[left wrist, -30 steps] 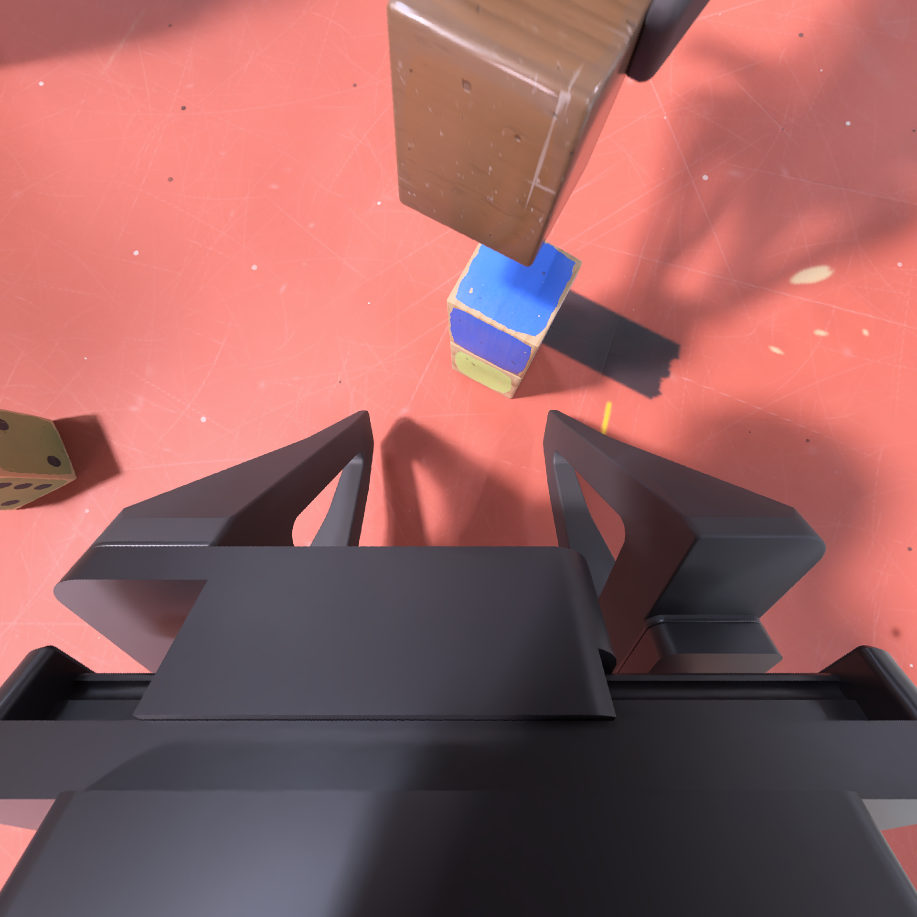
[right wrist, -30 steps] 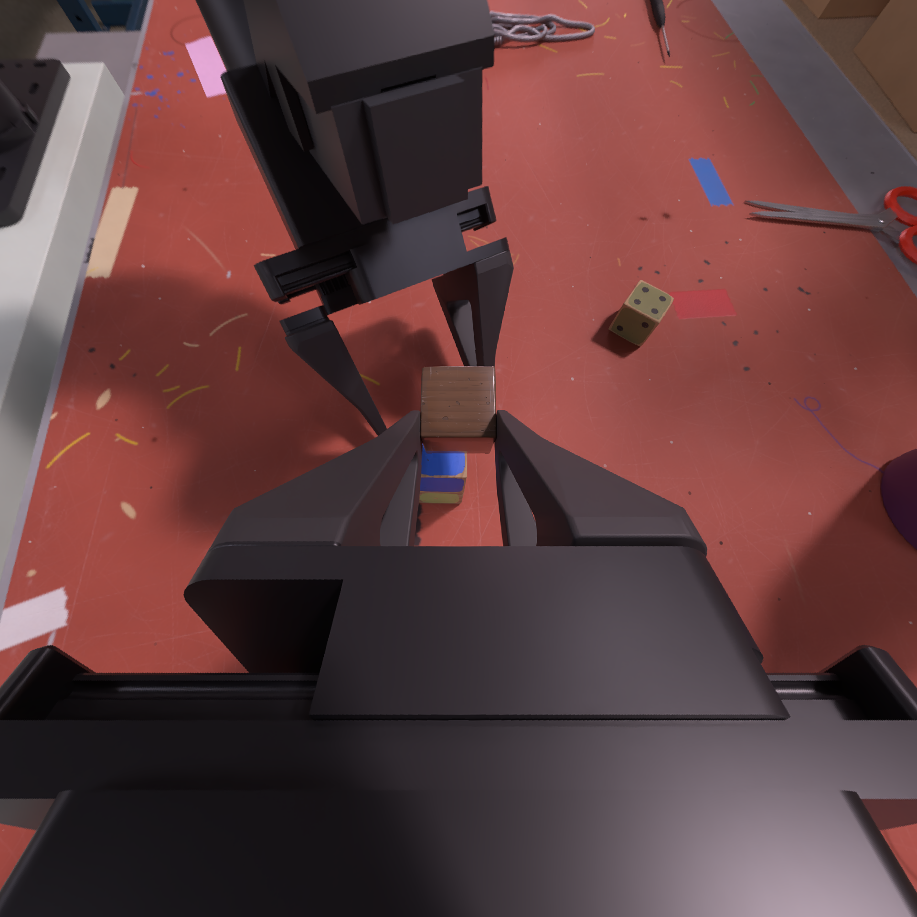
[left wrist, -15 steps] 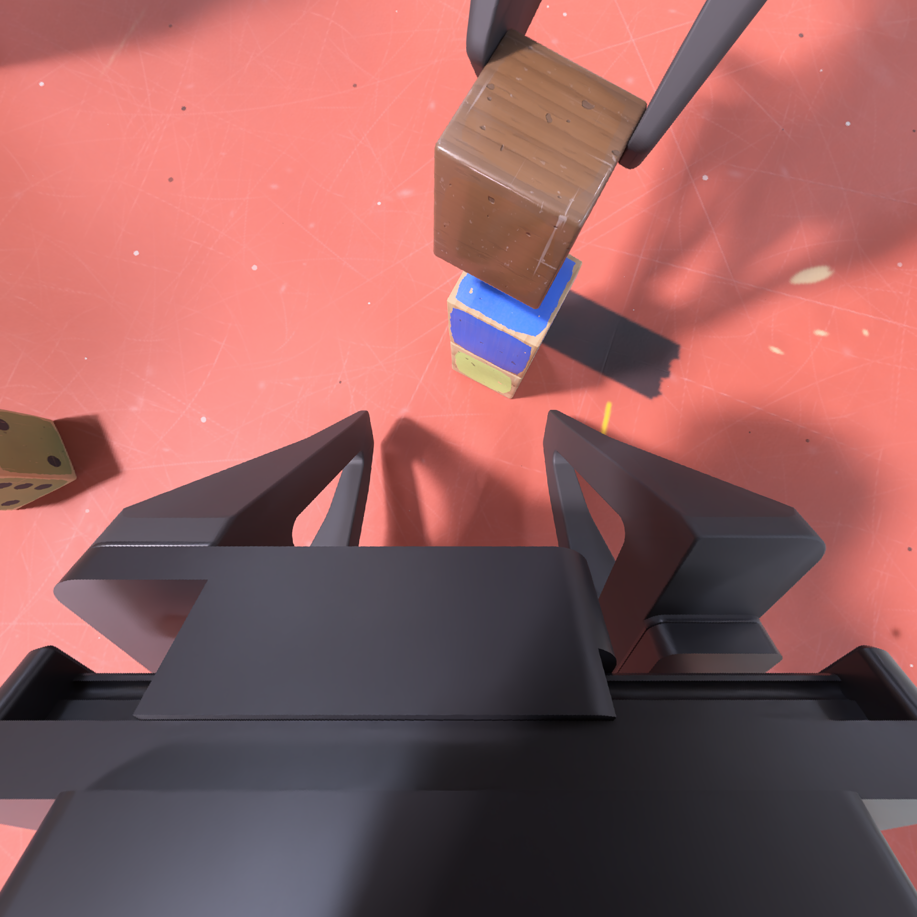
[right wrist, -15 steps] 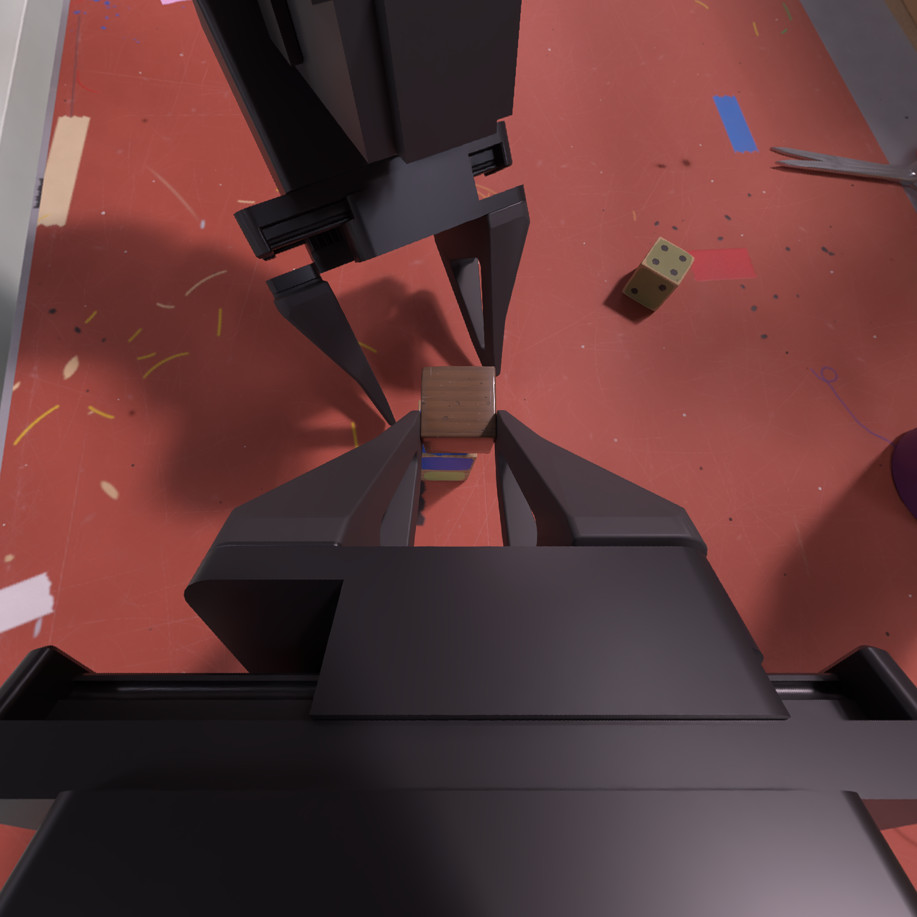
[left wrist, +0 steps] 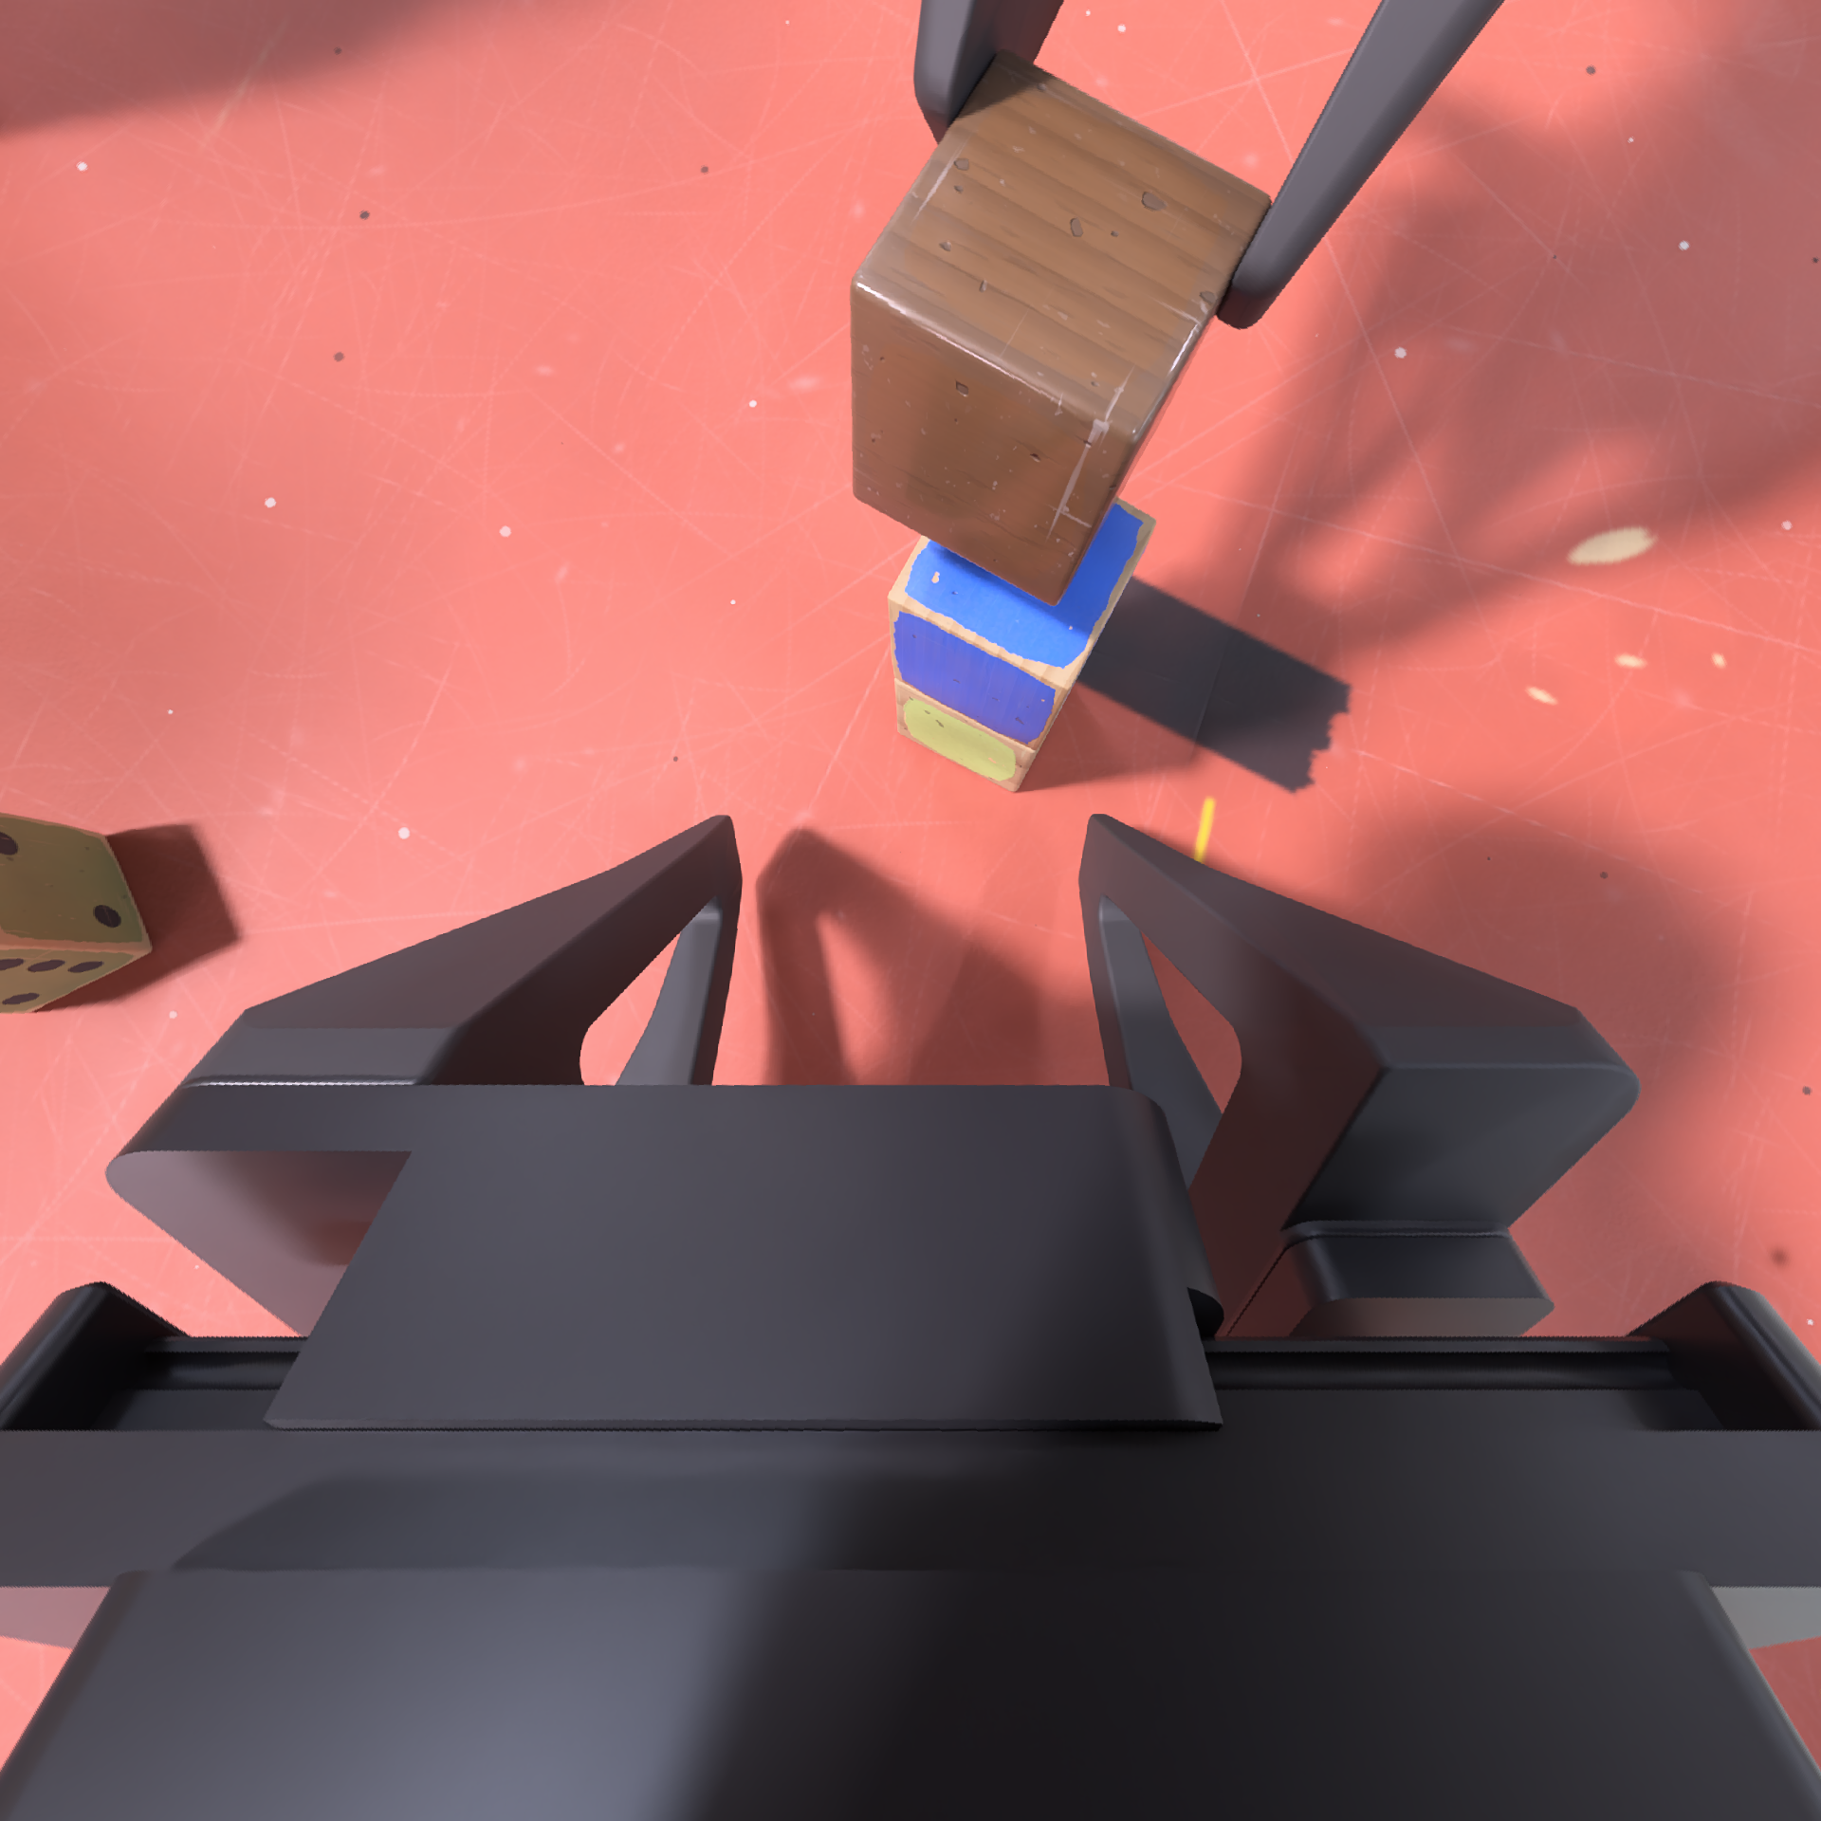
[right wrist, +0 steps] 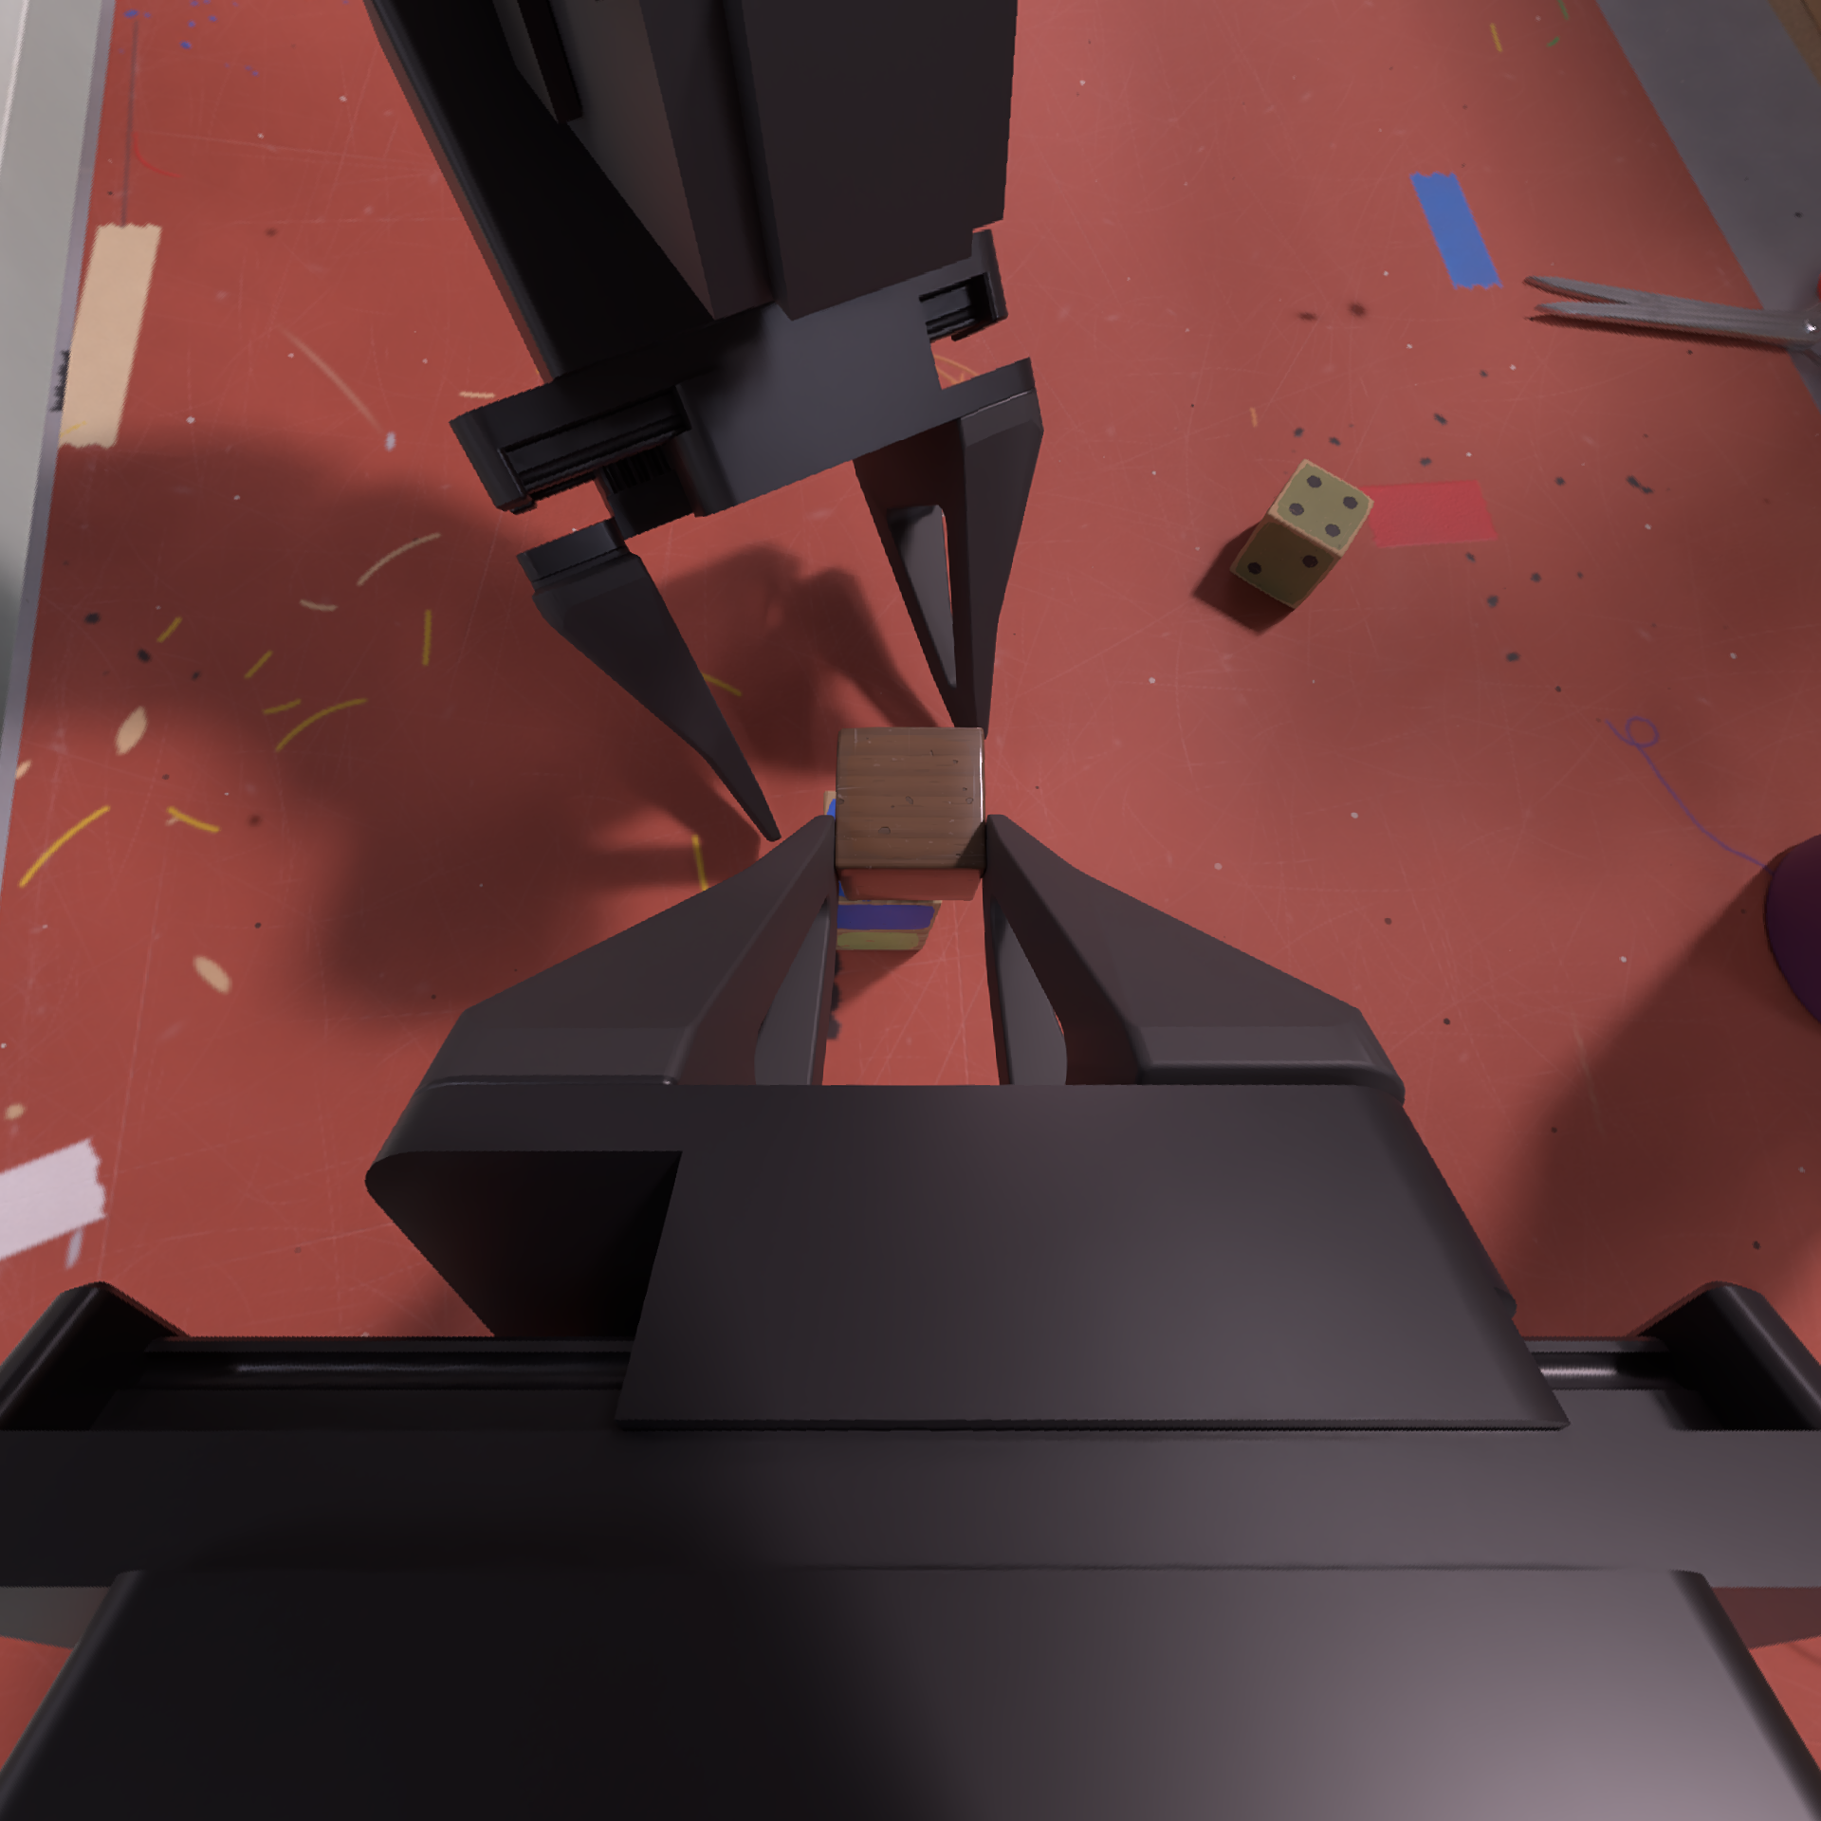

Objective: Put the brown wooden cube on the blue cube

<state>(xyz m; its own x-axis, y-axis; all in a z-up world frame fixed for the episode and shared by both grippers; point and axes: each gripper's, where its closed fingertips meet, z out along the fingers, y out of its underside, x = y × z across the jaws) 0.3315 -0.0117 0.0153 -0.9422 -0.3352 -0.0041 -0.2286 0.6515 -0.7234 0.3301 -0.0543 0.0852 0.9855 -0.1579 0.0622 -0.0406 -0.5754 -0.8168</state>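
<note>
The brown wooden cube [left wrist: 1035, 325] hangs between my right gripper's fingers [left wrist: 1311, 187], just above the blue cube [left wrist: 1005, 631], which stands on the red table on top of a yellow block. In the right wrist view my right gripper [right wrist: 909, 833] is shut on the brown wooden cube [right wrist: 909, 798]; the blue cube [right wrist: 882, 916] shows partly below it, shifted a little left. My left gripper [left wrist: 907, 838] is open and empty, just in front of the stack, and also shows in the right wrist view [right wrist: 867, 778].
A tan die [left wrist: 59, 911] lies at the left edge of the left wrist view, also in the right wrist view [right wrist: 1301, 532]. Scissors [right wrist: 1675, 315], blue tape [right wrist: 1453, 229], a red patch [right wrist: 1429, 512] and a dark purple object [right wrist: 1793, 926] lie to the right.
My right gripper has lowered the brown wooden cube toward the blue cube, covering more of its top. My left gripper has not moved.
</note>
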